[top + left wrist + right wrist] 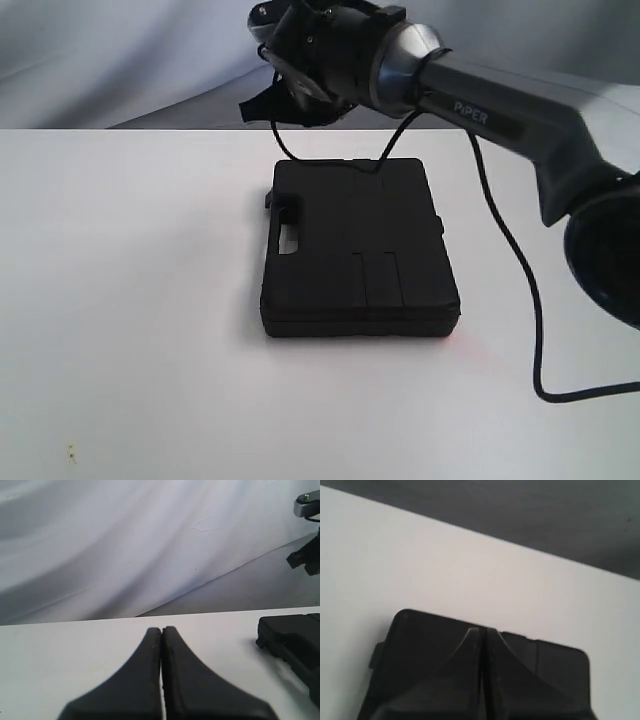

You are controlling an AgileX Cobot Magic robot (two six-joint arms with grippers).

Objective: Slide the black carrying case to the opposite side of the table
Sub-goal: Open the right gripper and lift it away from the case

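Since the job is a push and not a lift, fingers pressed together make sense on both arms. Right end effector (268,103) hangs over the far edge of the black carrying case (360,245) with nothing between its fingers. The right wrist view shows the tips closed above the lid, but I cannot tell whether they touch it. I read this as a blunt pusher being set against the case. Left end effector (161,632) is likewise closed and empty, high over the bare surface (130,300), with the case well off to its side.

Case lies flat near mid-surface, slightly toward the right arm. Matte black moulded shell, rectangular, rounded corners. Handle cut-out on the side facing the left arm, two latch panels on the near edge. Flat base on a smooth top, so I expect it to slide readily.
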